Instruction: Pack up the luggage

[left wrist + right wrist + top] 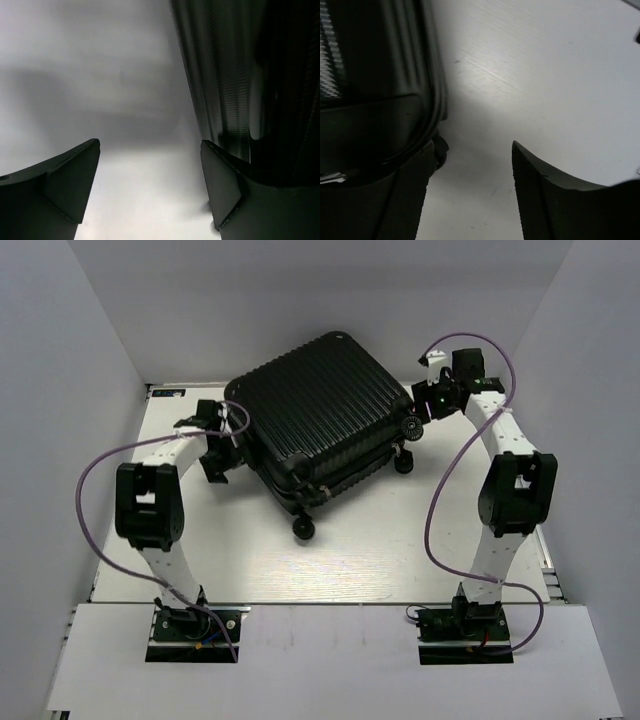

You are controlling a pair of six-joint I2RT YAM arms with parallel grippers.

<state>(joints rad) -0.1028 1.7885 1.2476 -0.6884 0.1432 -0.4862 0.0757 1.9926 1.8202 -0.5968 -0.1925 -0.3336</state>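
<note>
The luggage [320, 405] is a large black ribbed hard-shell suitcase. It lies closed and turned at an angle on the white table [380, 540], its wheels [302, 528] pointing toward the near and right sides. My left gripper [215, 435] is at the suitcase's left side. In the left wrist view its jaws [150, 150] stand open over bare table, and the right finger [225, 185] is close beside the shell [235, 75]. My right gripper [425, 405] is at the suitcase's right side near a wheel [412, 427]. It is open [472, 145] with nothing between the fingers, and its left finger [405, 195] is against the luggage [370, 75].
White walls [80, 360] enclose the table on the left, back and right. Purple cables [90, 490] loop off both arms. Bare tabletop lies between the suitcase and the arm bases [195, 625].
</note>
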